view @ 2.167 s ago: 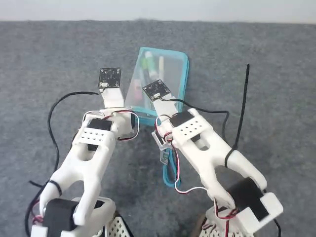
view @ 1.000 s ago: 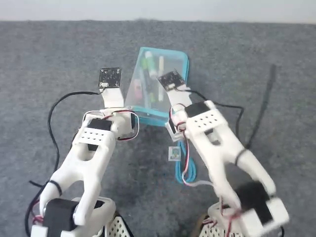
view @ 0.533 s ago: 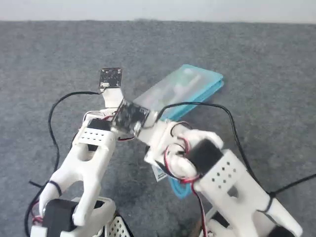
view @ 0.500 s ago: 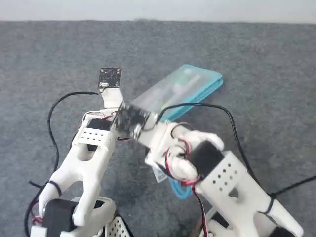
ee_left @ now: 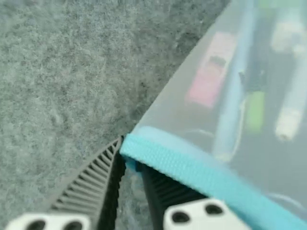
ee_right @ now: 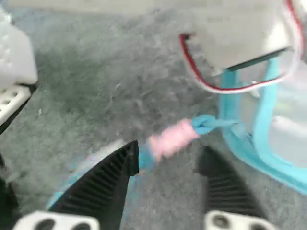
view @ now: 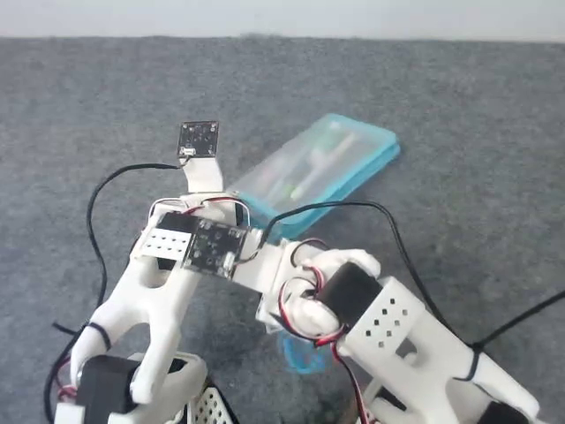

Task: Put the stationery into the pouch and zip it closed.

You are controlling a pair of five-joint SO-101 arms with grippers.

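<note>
left gripper (ee_left: 130, 167): narrow, pinched on the near corner of the pouch at its blue edging, low on the surface.
pouch (view: 309, 172): flat on the grey surface (view: 97, 97), clear face up, slanting from the left gripper toward the far right.
stationery (ee_left: 249, 105): inside the pouch, seen through the clear face: a pink piece, a green-banded pen and some pale pens.
zip pull (ee_right: 171, 137): a pink tag on a blue cord at the pouch's near end, lying below the right gripper's jaws.
right gripper (ee_right: 170, 155): jaws apart in the air above the zip pull, not closed on it.
risk: the small, loose tag could slide out as the jaws close. A pull could also drag the whole pouch if the corner pinch slips.
around: a blue strap (view: 298, 355) loops on the surface under the right arm (view: 397, 327), and a black cable (view: 380, 216) arcs beside the pouch.
in the way: the right arm leans across the left arm (view: 159, 283), which likely leaves little room to sweep. The cable might snag.
</note>
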